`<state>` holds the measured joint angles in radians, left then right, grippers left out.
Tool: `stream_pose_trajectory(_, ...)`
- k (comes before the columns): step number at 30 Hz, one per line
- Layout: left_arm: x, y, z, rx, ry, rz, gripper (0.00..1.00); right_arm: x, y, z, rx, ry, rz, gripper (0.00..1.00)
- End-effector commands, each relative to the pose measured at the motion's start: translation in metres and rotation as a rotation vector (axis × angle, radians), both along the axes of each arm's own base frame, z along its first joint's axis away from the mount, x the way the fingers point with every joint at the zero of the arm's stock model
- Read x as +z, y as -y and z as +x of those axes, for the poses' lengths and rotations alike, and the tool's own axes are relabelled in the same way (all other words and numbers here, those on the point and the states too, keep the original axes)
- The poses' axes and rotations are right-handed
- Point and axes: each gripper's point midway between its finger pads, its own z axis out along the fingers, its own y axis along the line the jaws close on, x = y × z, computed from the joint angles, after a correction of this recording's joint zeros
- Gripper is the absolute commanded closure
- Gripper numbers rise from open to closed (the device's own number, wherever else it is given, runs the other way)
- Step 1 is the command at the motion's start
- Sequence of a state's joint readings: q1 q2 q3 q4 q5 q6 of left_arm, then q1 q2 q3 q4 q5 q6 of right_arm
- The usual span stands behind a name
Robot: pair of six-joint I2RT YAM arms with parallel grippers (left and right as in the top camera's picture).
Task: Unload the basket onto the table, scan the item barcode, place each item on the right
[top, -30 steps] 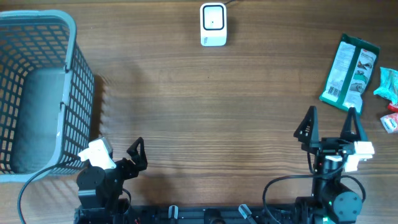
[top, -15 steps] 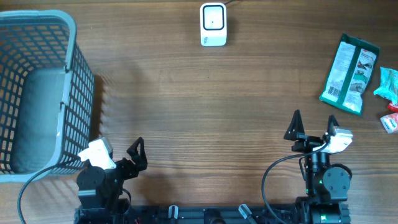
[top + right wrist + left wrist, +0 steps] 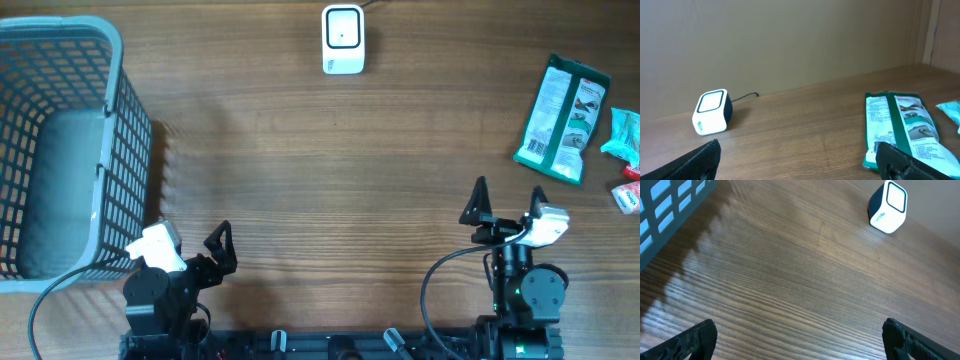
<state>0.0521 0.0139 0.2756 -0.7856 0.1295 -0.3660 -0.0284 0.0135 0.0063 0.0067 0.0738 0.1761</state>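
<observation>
The flat green-and-white plastic pouch [image 3: 560,120], probably light and slippery, suits an edge pinch by the wide-open right gripper [image 3: 508,190].

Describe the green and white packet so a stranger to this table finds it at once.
Go to the right edge of the wooden table, opposite the grey basket. The green and white packet lies flat there, long and rectangular. Its neighbours, a teal wrapper and a small red and white item, are far smaller.

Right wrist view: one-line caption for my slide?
Open right claw faces the white scanner and green packet on the wooden table.
</observation>
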Motion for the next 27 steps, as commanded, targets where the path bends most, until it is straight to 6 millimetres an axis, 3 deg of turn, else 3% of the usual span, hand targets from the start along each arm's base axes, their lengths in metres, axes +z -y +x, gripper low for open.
stream_pose_trajectory(1, 0.001, 0.002, 0.000, -0.007, 0.006, -0.011, 0.00, 0.002, -0.003, 0.000, 0.019, 0.007, -0.037, 0.00)
stream_pose_trajectory(19, -0.002, 0.000, -0.001, 0.005, -0.007, -0.002, 0.00, 0.002, -0.003, 0.000, 0.020, 0.008, -0.043, 0.00)
stream_pose_trajectory(22, 0.046, -0.005, 0.026, 0.003, 0.244, 0.065, 0.00, 0.002, -0.003, 0.000, 0.020, 0.008, -0.043, 0.00)
stream_pose_trajectory(24, 0.055, 0.006, 0.041, -0.095, 0.380, 0.157, 0.00, 0.002, -0.003, 0.000, 0.020, 0.008, -0.043, 0.00)
stream_pose_trajectory(27, 0.060, 0.006, 0.052, -0.094, 0.496, 0.187, 0.00, 0.002, -0.003, 0.000, 0.020, 0.008, -0.043, 0.00)
